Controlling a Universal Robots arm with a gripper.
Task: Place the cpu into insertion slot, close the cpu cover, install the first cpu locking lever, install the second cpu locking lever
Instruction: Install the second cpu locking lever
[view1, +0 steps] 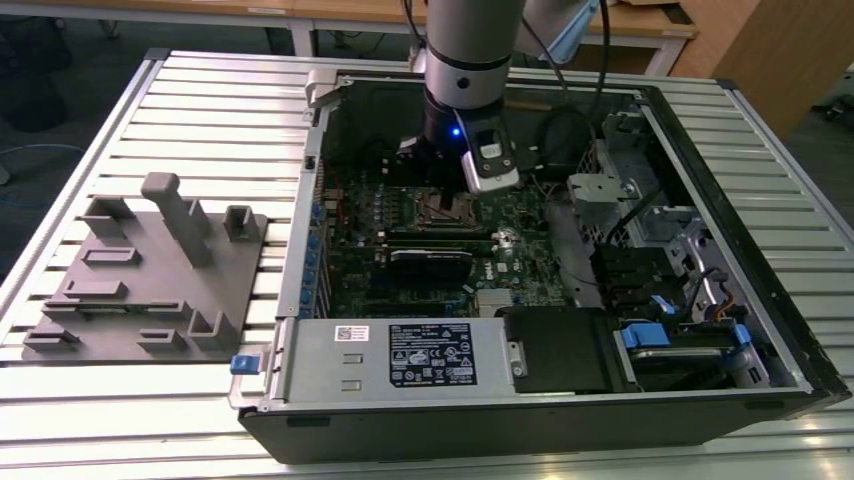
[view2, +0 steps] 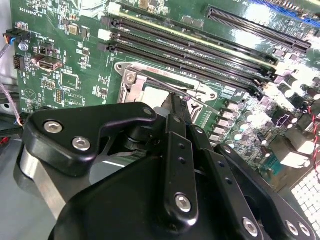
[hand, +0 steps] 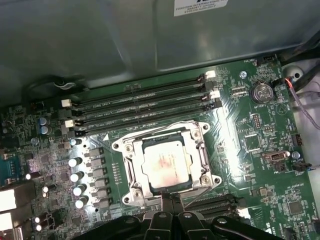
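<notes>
We see the cpu (hand: 164, 164) seated in the insertion slot (hand: 131, 186) on the green motherboard (hand: 255, 150), with the cpu cover (hand: 197, 145) closed flat around it. Our gripper (hand: 171, 199) hangs just above the socket's edge, jaws clenched together on nothing, inside the open computer case (view1: 747, 140)

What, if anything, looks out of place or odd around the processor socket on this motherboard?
The chip sits flat and square in its socket, with the metal cover frame down around it. Its top carries a faint reddish smudge near the middle. The end effector sits at the socket's edge. Nothing looks askew or damaged.
</notes>
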